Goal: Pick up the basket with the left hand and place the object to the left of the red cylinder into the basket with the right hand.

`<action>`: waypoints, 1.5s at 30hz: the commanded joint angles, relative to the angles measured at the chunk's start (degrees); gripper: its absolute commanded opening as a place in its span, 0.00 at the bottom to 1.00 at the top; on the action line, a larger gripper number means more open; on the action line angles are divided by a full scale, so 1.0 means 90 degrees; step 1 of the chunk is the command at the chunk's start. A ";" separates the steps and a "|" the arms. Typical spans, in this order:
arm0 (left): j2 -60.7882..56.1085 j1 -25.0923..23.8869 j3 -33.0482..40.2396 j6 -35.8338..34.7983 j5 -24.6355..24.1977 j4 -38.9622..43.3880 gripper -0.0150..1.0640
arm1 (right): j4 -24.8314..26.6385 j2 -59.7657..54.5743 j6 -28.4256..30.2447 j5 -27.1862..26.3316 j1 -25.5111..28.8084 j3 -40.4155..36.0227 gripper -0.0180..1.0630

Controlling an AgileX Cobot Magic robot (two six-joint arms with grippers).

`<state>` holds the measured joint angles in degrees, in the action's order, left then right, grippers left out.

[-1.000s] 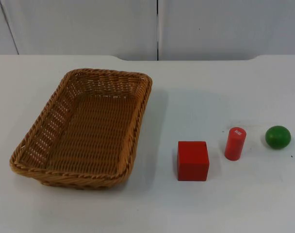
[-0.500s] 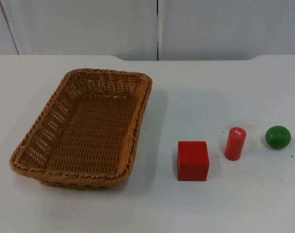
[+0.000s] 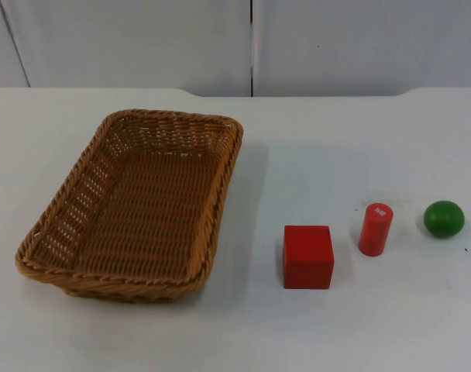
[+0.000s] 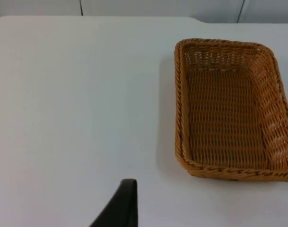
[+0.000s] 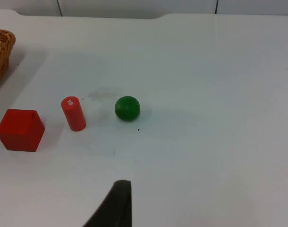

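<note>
Left hand point(image 4: 122, 208) back from basket point(image 4: 229, 106), right hand point(image 5: 115, 208) back from red cube point(image 5: 20, 130); grips unreadable. Nothing moved lately; task unstarted.

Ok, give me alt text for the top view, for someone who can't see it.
A rectangular brown wicker basket sits empty on the white table. To its right stand a red cube, an upright red cylinder and a green ball, in a row, apart from one another.

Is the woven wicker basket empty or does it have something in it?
Empty: the woven wicker basket shows only bare weave inside; the red cube sits on the table beside it.
</note>
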<state>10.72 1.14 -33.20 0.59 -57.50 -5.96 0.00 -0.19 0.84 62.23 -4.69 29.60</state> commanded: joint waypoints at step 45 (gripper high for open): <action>0.3337 0.0020 -0.0673 0.1187 0.2179 -0.1031 0.99 | 0.0000 0.0021 0.0035 -0.0043 0.0045 -0.0010 0.99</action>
<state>40.05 1.14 -38.86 10.97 -39.45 -13.94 0.00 -0.19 0.83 62.23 -4.69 29.60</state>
